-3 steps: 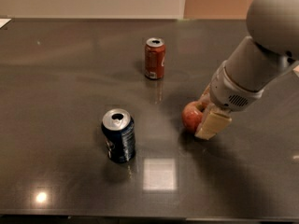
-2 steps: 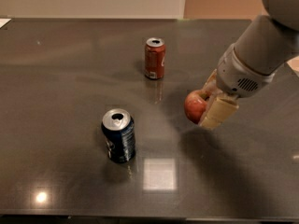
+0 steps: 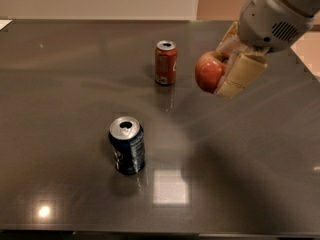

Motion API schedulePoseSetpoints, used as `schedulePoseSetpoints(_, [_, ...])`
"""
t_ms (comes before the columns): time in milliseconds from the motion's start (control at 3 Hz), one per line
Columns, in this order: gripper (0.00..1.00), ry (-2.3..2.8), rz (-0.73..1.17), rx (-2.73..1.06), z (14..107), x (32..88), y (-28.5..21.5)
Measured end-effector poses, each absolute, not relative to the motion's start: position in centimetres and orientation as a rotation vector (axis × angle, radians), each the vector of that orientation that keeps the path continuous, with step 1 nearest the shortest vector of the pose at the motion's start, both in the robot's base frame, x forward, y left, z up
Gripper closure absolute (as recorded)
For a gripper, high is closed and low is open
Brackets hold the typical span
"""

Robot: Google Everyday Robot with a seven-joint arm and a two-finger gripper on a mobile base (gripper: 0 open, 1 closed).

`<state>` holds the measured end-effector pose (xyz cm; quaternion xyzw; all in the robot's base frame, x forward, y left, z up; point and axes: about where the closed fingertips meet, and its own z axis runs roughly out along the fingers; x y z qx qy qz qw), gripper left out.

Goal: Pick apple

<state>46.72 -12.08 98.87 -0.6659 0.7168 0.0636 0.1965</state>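
The apple (image 3: 208, 72) is round and red with an orange-yellow blush. It hangs in the air at the right of the view, well above the dark table (image 3: 60, 84). My gripper (image 3: 223, 69) is shut on the apple, with its beige fingers (image 3: 244, 73) on the apple's right side and behind it. The grey arm comes in from the upper right corner. The arm's shadow lies on the table below it.
A red soda can (image 3: 165, 62) stands upright on the table to the left of the apple. A dark blue soda can (image 3: 127, 145) stands upright nearer the front. The table's far edge meets a pale wall; its right edge runs behind the arm.
The gripper has lifted the apple off the table and carried it up. Both cans have stayed put.
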Motion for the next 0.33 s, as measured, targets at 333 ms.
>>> schedulePoseSetpoints(333, [1.0,1.999,0.173,-1.861,99.09,46.92,-11.9])
